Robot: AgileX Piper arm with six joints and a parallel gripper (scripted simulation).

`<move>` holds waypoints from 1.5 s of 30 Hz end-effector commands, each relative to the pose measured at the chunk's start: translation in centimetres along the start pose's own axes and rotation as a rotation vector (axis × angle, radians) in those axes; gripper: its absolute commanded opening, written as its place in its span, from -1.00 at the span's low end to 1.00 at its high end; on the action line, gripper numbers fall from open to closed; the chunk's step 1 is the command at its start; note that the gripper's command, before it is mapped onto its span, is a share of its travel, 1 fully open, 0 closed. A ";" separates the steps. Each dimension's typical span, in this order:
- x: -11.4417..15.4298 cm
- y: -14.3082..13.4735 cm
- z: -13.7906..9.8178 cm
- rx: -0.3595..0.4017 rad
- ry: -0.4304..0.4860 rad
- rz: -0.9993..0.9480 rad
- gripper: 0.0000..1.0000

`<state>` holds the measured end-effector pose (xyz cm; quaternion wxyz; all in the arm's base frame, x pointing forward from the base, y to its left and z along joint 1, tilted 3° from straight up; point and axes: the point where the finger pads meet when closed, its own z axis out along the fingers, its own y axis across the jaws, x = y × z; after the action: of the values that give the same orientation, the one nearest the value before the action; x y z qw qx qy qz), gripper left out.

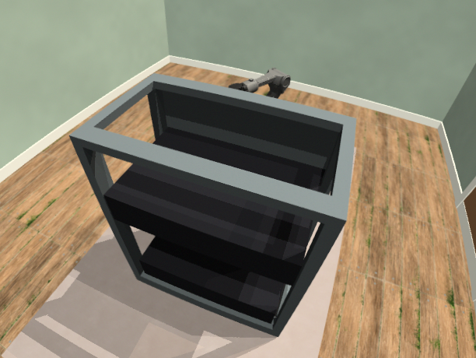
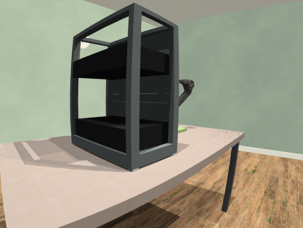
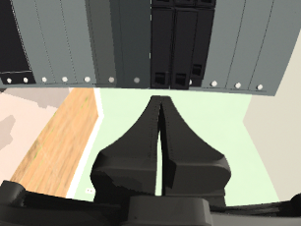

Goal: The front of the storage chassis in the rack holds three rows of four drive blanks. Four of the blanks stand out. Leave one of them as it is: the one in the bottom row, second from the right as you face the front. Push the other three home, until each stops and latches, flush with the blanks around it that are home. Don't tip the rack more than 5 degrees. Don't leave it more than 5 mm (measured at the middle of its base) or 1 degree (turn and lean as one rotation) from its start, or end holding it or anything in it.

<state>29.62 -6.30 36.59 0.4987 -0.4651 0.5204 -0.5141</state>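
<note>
The rack (image 1: 210, 171) (image 2: 133, 86) stands upright on the table, its front facing away from the top and exterior views. In the wrist view the rack front (image 3: 54, 39) fills the top, with black drive blanks (image 3: 162, 46) (image 3: 184, 46) in it. Another blank (image 3: 203, 46) on their right has its latch higher in the picture. How far each stands out is unclear, and the other blanks are cut off or hidden. My gripper (image 3: 160, 107) (image 1: 234, 85) is shut and empty, its tips just below the front's lower edge in the wrist picture, apparently touching nothing. The rack hides it in the exterior view.
Two black units, the upper unit (image 2: 104, 62) and lower unit (image 2: 104, 134), sit in the rack. The arm (image 1: 268, 79) (image 2: 186, 90) is beyond the rack's front side. A small green object (image 2: 182, 129) lies on the table (image 2: 74, 193) near the rack's front corner.
</note>
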 end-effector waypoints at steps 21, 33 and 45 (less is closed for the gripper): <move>0.1 -0.1 6.0 0.002 0.001 0.000 -1.00; 0.1 -0.1 11.0 0.002 0.001 0.000 -1.00; 0.1 -0.1 11.0 0.002 0.001 0.000 -1.00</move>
<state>40.62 -7.24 36.93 0.4985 -0.4646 0.5205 -0.5145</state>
